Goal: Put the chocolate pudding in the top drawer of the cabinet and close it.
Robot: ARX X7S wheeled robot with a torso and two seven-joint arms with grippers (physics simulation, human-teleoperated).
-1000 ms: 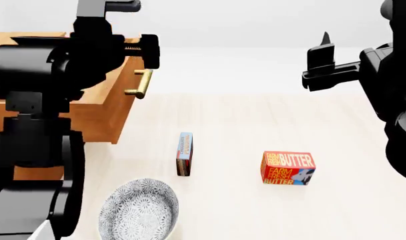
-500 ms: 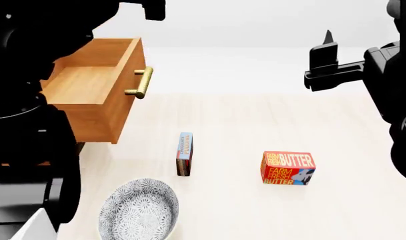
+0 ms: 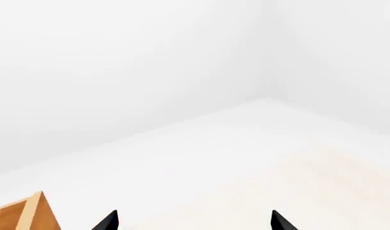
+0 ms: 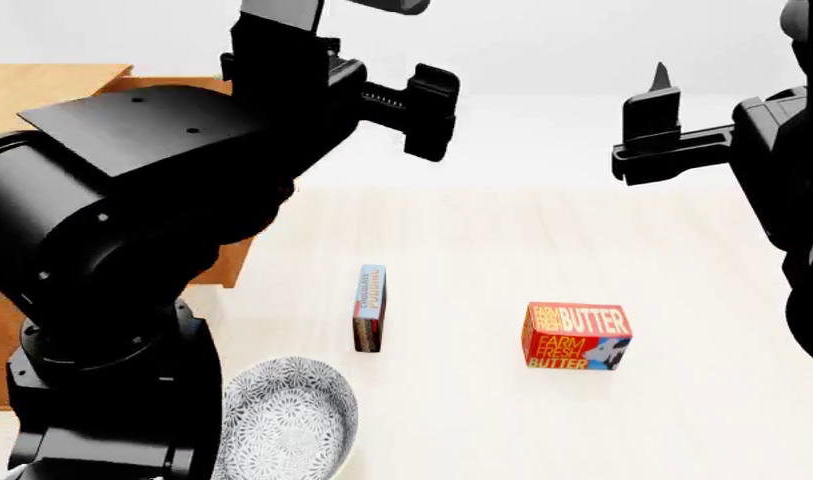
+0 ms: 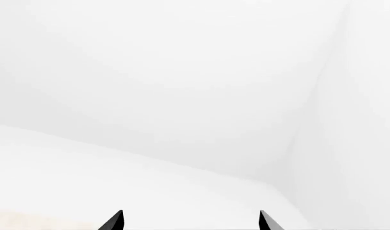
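The chocolate pudding [image 4: 369, 307], a slim blue, red and brown box, stands on edge on the pale table, apart from both grippers. Behind my left arm the cabinet [image 4: 46, 85] shows its top. Of the top drawer [image 4: 237, 258] only a lower corner of the front shows; its inside and handle are hidden. My left gripper [image 4: 430, 112] hangs high, right of the drawer and well above the pudding. In the left wrist view the left gripper [image 3: 195, 221] is open and empty, near an orange-brown wooden corner [image 3: 29, 215]. My right gripper [image 4: 653, 100] [image 5: 191, 221] is raised at the far right, open and empty.
A red-orange butter box [image 4: 576, 337] stands right of the pudding. A patterned grey bowl [image 4: 286, 420] sits near the table's front edge, close to my left arm's base. My bulky left arm [image 4: 126, 230] blocks the view of the left side.
My left arm has swung to the right, now covering the open drawer and its brass handle. The pudding, butter box and bowl have not moved. The right arm has barely shifted.
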